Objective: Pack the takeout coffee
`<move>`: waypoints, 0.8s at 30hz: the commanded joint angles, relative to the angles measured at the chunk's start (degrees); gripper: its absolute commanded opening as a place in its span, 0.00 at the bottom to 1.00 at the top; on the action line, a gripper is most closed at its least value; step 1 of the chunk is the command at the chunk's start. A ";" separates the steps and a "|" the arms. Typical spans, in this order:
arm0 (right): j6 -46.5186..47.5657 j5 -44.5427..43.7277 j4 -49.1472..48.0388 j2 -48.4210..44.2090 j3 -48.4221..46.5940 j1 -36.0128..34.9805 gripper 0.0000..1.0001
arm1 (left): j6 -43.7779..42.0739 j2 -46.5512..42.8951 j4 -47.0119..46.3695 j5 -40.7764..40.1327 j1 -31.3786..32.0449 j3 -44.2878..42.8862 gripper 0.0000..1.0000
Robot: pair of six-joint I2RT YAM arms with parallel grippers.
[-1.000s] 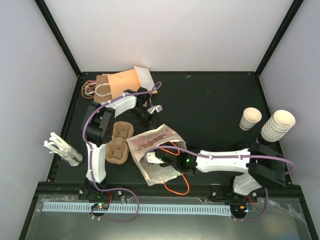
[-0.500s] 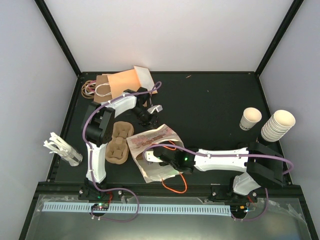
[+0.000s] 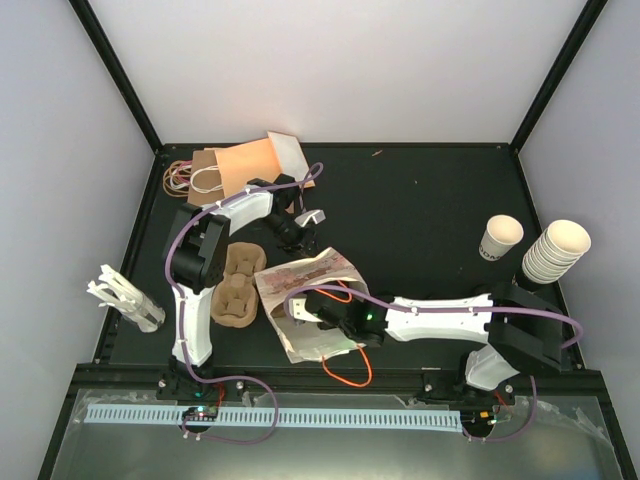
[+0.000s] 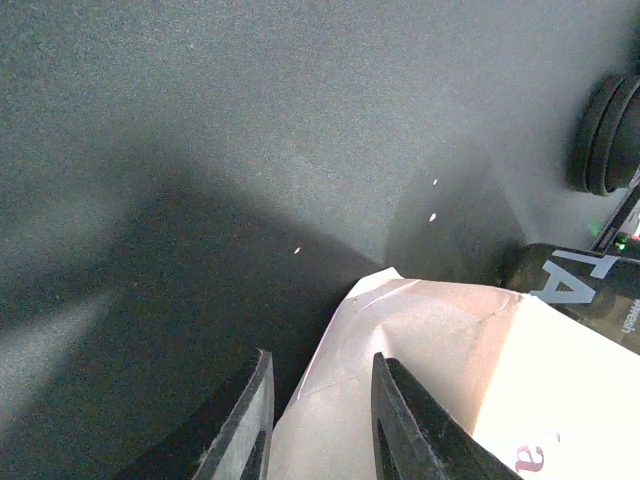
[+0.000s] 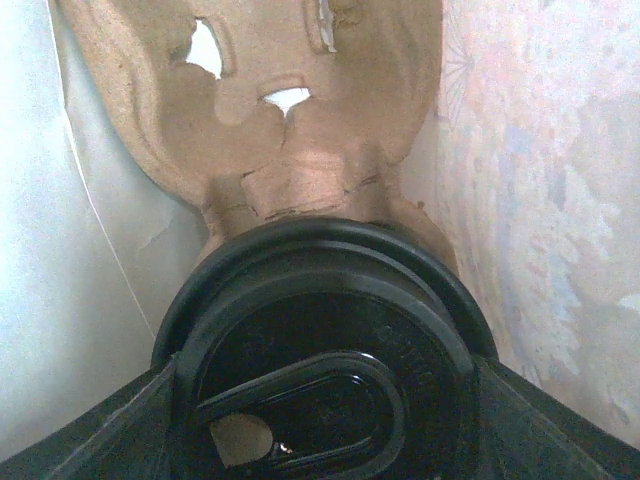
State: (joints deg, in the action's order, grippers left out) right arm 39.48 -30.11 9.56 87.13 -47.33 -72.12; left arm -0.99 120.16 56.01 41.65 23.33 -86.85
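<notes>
Stacked cups (image 3: 553,252) far right, pulp carriers (image 3: 237,288) left, orange bag (image 3: 245,163) behind.

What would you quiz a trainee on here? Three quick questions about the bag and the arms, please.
1. True or false: the right jaws are inside the paper bag.
2. Which jaws hold the bag's top edge? A left, B right, C neither.
3. Fill in: the lidded cup in the right jaws has a ____ lid.
Key: 1 true; 2 C; 3 black.
</notes>
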 commanded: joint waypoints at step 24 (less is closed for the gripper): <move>-2.95 -2.57 17.99 3.92 4.50 3.76 0.68 | -1.81 -0.27 3.94 3.45 1.45 -0.61 0.30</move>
State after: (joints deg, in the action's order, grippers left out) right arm 38.46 -32.51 11.68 87.15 -47.16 -71.64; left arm -1.10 120.16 55.86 41.89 23.33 -86.85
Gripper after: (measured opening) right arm 0.725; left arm 0.299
